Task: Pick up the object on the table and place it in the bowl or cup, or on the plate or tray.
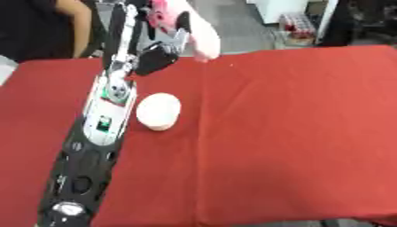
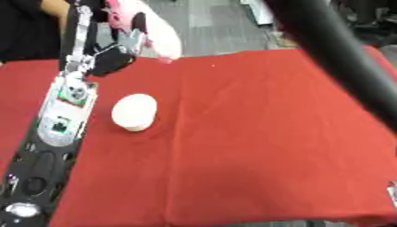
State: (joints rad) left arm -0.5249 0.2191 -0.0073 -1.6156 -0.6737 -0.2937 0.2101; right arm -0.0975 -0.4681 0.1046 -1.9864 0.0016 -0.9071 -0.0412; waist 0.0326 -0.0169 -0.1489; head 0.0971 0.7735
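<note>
Red tablecloth point(image 1: 294, 133) — grey floor point(image 1: 232, 17) beyond

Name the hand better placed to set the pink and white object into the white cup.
Left. The left hand is raised at the table's far edge, curled round the pink and white object, with the white cup just nearer along its arm. Of the right arm, only a dark blurred stretch crosses the right eye view.

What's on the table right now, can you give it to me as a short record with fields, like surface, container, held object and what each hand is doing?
surface: red tablecloth
container: white cup, beside the left forearm
held object: pink and white object, lifted at the far edge
left hand: left hand, fingers curled on the object
right hand: hand not shown; only a dark arm crosses the right eye view
task state: object not yet in the cup
</note>
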